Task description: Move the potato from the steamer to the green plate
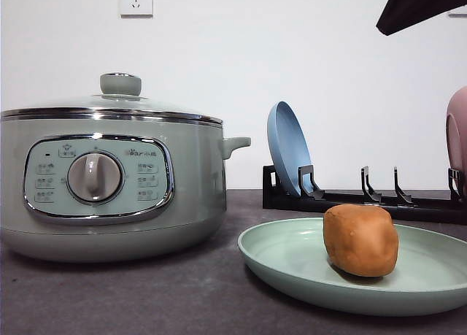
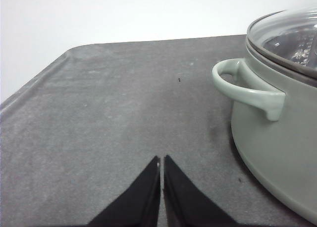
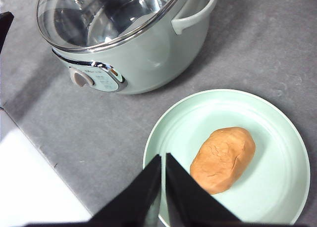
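Looking forward over the table, the potato (image 1: 361, 239) sits on the green plate (image 1: 292, 266), right of the steamer (image 1: 109, 182) whose lid is on; it stands on a rounded side, so a nudge to the plate could, I judge, roll it toward the rim, and the plate's right edge is cut off, as is the pink plate (image 1: 457, 134) in the rack (image 1: 365, 200) beside the blue plate (image 1: 288, 149). In the left wrist view the left gripper (image 2: 162, 162) hangs over bare table near the steamer's handle (image 2: 247, 91), jaws pressed together and empty. In the right wrist view the right gripper (image 3: 163, 160) hovers above the plate's near rim, jaws likewise closed on nothing; dropping low could clip that rim, and the fingertips hide part of it
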Available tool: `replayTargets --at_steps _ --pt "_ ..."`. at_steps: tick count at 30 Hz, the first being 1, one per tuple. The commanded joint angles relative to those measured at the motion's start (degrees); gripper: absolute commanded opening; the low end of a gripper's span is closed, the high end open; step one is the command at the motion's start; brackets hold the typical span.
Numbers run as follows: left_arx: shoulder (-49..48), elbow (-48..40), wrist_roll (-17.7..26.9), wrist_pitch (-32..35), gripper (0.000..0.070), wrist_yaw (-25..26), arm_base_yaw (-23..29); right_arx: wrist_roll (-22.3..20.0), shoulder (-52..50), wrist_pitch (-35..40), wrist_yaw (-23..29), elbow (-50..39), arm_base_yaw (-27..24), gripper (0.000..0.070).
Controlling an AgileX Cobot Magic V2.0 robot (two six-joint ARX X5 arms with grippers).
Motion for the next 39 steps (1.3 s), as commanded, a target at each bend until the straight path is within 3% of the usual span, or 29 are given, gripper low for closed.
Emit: replayTargets --at_steps 1,7,13,18,27,39 --pt "-0.12 -1.16 -0.13 -0.25 0.0003 -0.17 0.02 -1.16 -1.35 0.21 0.78 0.90 -0.93 0.0000" --pt "-0.13 -1.16 -0.13 -0.24 0.0003 -0.17 0.02 -7.16 -9.88 3.86 1.80 0.01 -9.63 0.0000" --pt "-0.11 -1.16 -0.13 -0.26 0.0003 -0.16 0.02 -8.23 -20.97 18.50 6.13 -9.09 -21.17 0.0000" --pt "-0.11 -1.16 -0.13 -0.26 0.0003 -0.15 0.02 -8.22 -29.95 30.81 8.04 -22.07 -26.96 0.0000" --pt "-0.12 -1.16 -0.12 -0.26 0.0003 -0.15 0.02 -7.85 -43.66 42.79 13.73 -41.76 -28.67 0.0000" --pt "-0.13 -1.16 -0.13 -0.26 0.0003 -0.15 0.02 -6.74 -48.59 42.94 13.80 -49.82 -28.67 0.0000"
